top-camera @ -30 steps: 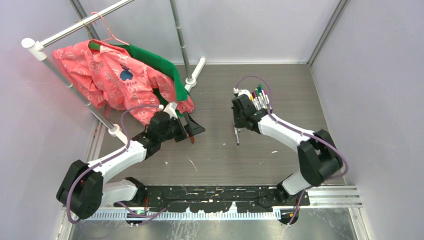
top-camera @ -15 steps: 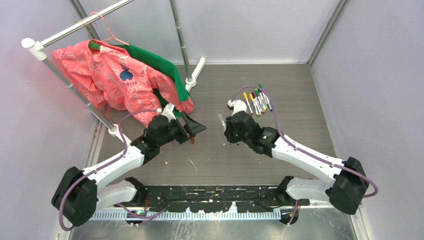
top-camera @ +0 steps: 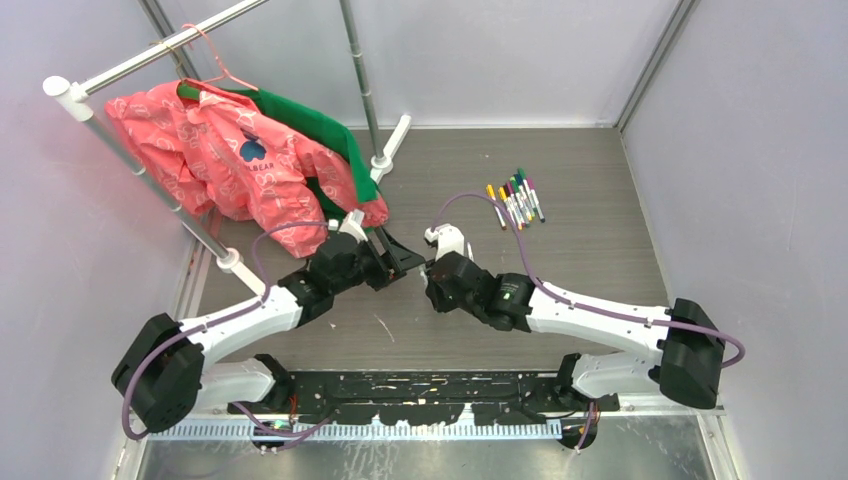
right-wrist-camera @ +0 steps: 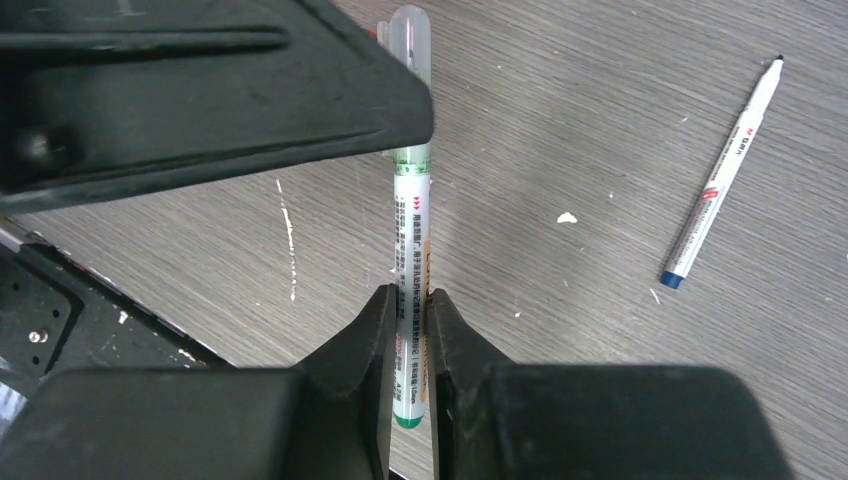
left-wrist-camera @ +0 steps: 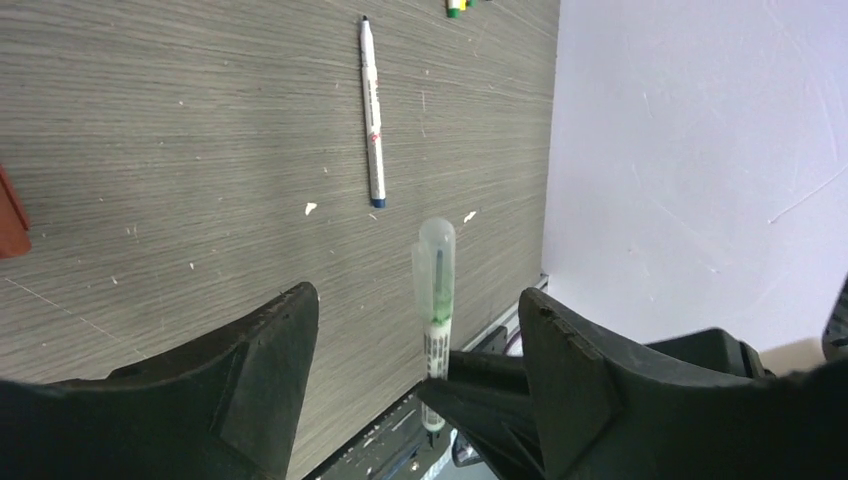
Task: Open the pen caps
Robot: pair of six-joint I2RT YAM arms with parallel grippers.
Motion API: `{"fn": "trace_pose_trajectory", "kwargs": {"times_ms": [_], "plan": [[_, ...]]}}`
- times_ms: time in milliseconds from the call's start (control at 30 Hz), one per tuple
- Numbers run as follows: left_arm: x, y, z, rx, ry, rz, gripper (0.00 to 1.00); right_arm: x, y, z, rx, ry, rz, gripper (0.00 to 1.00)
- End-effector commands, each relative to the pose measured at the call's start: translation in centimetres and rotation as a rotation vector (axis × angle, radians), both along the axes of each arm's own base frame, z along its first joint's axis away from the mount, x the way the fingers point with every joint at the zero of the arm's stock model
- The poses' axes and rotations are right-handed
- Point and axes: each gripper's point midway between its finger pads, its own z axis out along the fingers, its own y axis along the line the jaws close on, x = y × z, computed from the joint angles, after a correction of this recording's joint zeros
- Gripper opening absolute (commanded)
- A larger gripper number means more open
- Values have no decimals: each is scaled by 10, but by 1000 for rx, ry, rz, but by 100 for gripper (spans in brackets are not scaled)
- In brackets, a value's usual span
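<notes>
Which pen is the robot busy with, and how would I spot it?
Look at the middle of the grey table, where the two arms meet. The right gripper pinches a white pen with a green end, its clear cap between the left gripper's open fingers. The others lie flat: a blue-ended pen nearby, a bunch farther back.

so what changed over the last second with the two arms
The right gripper carried its green pen leftward from the row of pens to the middle, staying shut on it. The left gripper swung right to meet it, and its open jaws now flank the clear cap without touching. The row of pens and the hanging clothes did not move.
</notes>
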Motion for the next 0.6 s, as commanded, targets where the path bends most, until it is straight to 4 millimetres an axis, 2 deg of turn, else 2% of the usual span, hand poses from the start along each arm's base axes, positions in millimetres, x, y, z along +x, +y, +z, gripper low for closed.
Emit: {"fn": "trace_pose_trajectory", "kwargs": {"times_ms": [0, 333, 567], "plan": [[15, -7, 31, -60, -79, 39, 71, 5, 17, 22, 86, -51, -26, 1], [22, -7, 26, -42, -72, 67, 54, -5, 34, 17, 92, -37, 11, 1], [23, -9, 18, -28, -66, 54, 32, -5, 38, 21, 98, -47, 13, 1]]}}
